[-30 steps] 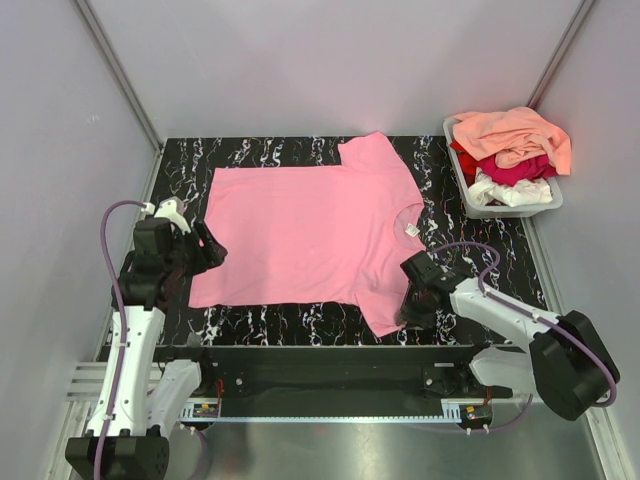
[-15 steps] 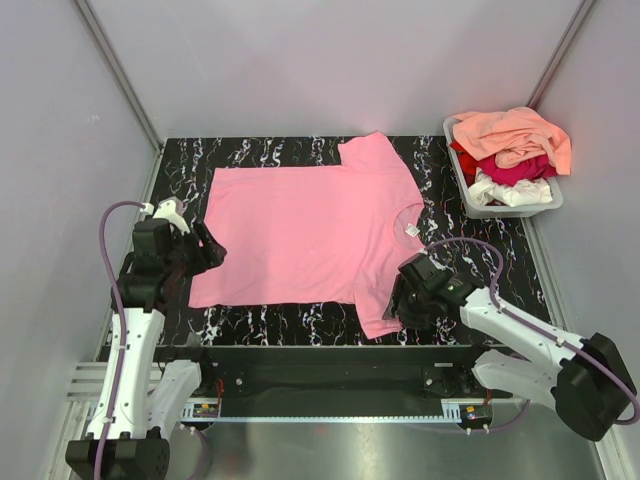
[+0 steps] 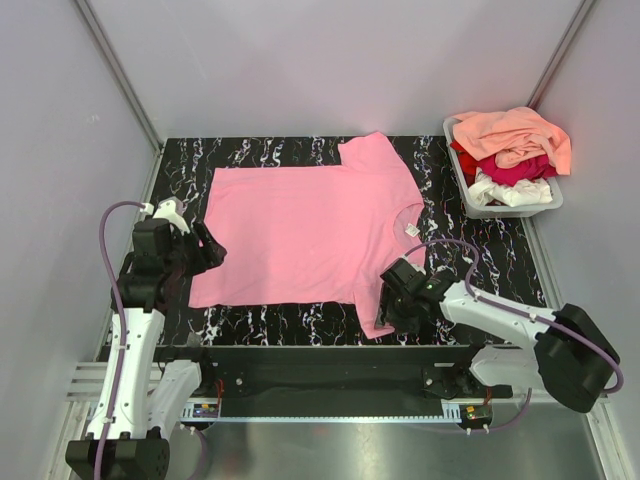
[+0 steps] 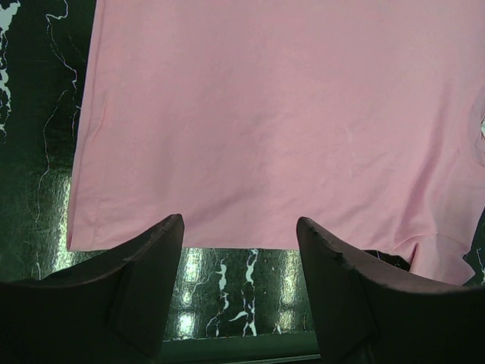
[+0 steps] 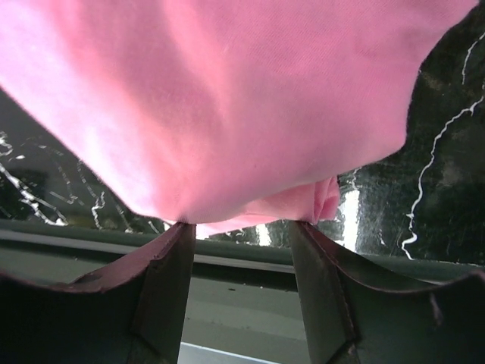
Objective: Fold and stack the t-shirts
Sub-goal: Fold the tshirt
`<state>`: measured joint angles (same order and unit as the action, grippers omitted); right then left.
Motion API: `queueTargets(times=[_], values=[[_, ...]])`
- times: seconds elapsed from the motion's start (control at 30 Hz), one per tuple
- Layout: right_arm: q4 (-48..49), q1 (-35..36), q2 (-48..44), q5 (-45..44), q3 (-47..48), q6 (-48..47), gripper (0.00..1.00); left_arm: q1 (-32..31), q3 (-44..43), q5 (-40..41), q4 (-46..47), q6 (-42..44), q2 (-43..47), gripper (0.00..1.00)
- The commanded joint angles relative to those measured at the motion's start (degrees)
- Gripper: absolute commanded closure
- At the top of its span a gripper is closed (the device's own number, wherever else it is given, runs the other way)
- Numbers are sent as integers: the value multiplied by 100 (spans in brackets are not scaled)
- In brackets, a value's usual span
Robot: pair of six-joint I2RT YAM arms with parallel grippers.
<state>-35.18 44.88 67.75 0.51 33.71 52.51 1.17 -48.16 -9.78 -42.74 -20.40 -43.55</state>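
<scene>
The grey tub (image 3: pixel 505 212) at the table's far right corner holds a heap: a peach-orange tee (image 3: pixel 515 135) on top, with a crimson tee (image 3: pixel 518 170) and a white tee (image 3: pixel 508 190) beneath. The pink t-shirt (image 3: pixel 300 235) lies spread flat on the black marbled table (image 3: pixel 480 250). The left gripper (image 4: pixel 239 227) hovers beside its left hem, jaws apart and empty. The right gripper (image 5: pixel 241 227) stands with jaws apart at the near sleeve, bunched cloth at its fingertips.

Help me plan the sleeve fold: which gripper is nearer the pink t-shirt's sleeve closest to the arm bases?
Right. The right gripper is at that sleeve, open fingers astride its bunched edge. The left gripper hovers open beside the hem, at the pink t-shirt's opposite end.
</scene>
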Motion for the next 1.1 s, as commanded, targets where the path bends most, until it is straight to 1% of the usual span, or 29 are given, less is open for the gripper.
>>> queueTargets(times=[0.0,0.17,0.27,0.3,0.37,0.4,0.47,0.5,0.57,0.6,0.67,0.7,0.73,0.83,0.87,0.9,0.93,0.97,1.0,1.03,1.07], values=[[266,47,256,-148,4,92,40,-3,35,55,258,10,75,34],[275,47,467,-218,-32,189,40,-3,35,29,266,10,57,34],[134,47,599,-376,12,181,43,-11,35,20,258,10,40,34],[47,47,660,-455,38,172,48,-3,44,29,266,19,40,34],[-15,56,722,-526,47,154,51,-3,35,29,258,10,40,34],[-41,56,792,-569,30,128,55,-3,35,29,258,10,31,34],[72,47,959,-553,-5,102,57,-3,44,29,266,10,31,34],[125,47,1038,-500,-23,58,64,-3,44,29,258,10,31,34],[248,47,1231,-447,-32,23,70,-3,35,29,258,10,31,34],[292,47,1284,-395,-14,-12,74,-3,35,38,258,10,31,34],[310,47,1320,-385,12,-30,92,-3,44,46,258,10,22,34],[292,47,1303,-411,38,-39,98,-3,44,55,258,10,13,34],[257,47,1268,-447,56,-39,100,-3,35,55,249,1,4,34],[-85,47,1013,-534,267,-101,100,-3,-17,143,196,-42,-74,34],[-390,38,760,-587,337,-109,100,-29,-44,335,5,-147,-136,33],[-576,55,610,-744,538,-110,100,-29,-262,719,-267,-279,-458,31],[-752,47,443,-859,653,-101,100,-29,-386,767,-548,-393,-696,32],[-1049,47,102,-1121,758,-92,100,-29,-474,750,-951,-412,-942,32],[-1113,38,-58,-1228,925,-83,100,-29,-501,567,-1060,-447,-1328,32],[-1149,3,-199,-1290,979,-92,100,-29,-475,461,-1122,-456,-1462,32],[-1132,-58,-418,-1299,1023,-127,100,-55,-449,373,-1157,-464,-1620,20]])
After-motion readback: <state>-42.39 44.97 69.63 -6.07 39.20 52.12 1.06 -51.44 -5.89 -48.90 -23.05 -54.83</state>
